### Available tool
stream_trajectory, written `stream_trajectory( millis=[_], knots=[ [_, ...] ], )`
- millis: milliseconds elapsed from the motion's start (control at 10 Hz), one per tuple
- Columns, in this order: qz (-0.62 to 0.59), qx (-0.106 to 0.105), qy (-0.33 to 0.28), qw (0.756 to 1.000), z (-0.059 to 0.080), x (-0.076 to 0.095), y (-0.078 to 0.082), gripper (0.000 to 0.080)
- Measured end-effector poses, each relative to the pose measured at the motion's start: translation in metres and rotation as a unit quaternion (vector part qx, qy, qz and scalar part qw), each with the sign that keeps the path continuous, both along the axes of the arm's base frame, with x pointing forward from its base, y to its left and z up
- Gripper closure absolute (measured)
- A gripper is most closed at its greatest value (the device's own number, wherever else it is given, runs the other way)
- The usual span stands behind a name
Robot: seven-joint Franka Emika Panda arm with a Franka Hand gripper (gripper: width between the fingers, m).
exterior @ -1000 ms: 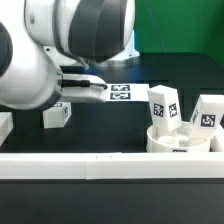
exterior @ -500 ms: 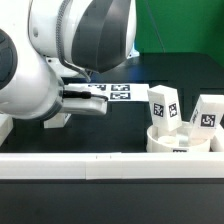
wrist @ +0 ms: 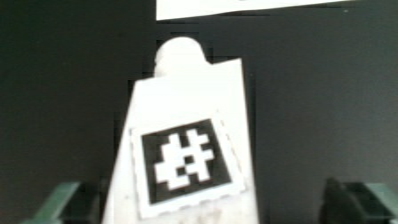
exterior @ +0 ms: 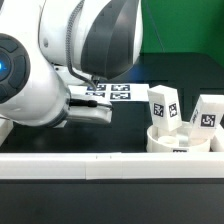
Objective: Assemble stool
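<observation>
In the wrist view a white leg block [wrist: 187, 150] with a black-and-white tag lies on the dark table between my fingers. My gripper [wrist: 210, 205] is open, with a gap between each finger and the block. One fingertip [wrist: 64, 205] shows on one side and the other on the far side. In the exterior view my arm hides this block and the fingers. The round white seat [exterior: 180, 142] sits at the exterior view's right. Two tagged legs [exterior: 163, 107] [exterior: 207, 115] stand upright in it.
The marker board [exterior: 118, 92] lies flat behind the arm; its edge also shows in the wrist view [wrist: 249, 8]. A long white border rail [exterior: 110, 166] runs along the front. A green wall stands at the back.
My arm has swung toward the exterior view's right and lower. It now covers the loose leg block that showed at the left one second ago. The seat and its two legs have not moved.
</observation>
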State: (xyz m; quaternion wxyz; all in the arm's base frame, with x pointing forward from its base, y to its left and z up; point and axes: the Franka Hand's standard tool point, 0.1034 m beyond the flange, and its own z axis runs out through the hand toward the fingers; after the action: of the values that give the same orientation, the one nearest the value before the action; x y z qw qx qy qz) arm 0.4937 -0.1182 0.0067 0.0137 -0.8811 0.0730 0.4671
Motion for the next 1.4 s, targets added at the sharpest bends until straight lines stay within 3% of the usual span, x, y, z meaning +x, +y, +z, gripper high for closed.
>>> stream_trajectory(
  millis=[100,200,600,700,800,1000,1200,1400],
  knots=[
    [0.001,0.000,0.000,1.000,0.000,0.000,0.000,0.0396],
    [0.000,0.000,0.000,1.000,0.000,0.000,0.000,0.0475],
    [0.001,-0.001,-0.002,1.000,0.004,0.002,-0.002,0.0475],
    [-0.002,0.000,0.000,1.000,0.011,0.003,-0.001,0.0475],
    [-0.008,-0.003,0.004,1.000,0.028,0.006,0.003,0.0475],
    [-0.020,-0.024,0.006,0.999,0.056,0.017,0.025,0.0475],
    [-0.022,-0.033,-0.009,0.999,0.069,0.027,0.033,0.0475],
    [-0.019,-0.032,-0.026,0.999,0.069,0.031,0.028,0.0475]
  ],
)
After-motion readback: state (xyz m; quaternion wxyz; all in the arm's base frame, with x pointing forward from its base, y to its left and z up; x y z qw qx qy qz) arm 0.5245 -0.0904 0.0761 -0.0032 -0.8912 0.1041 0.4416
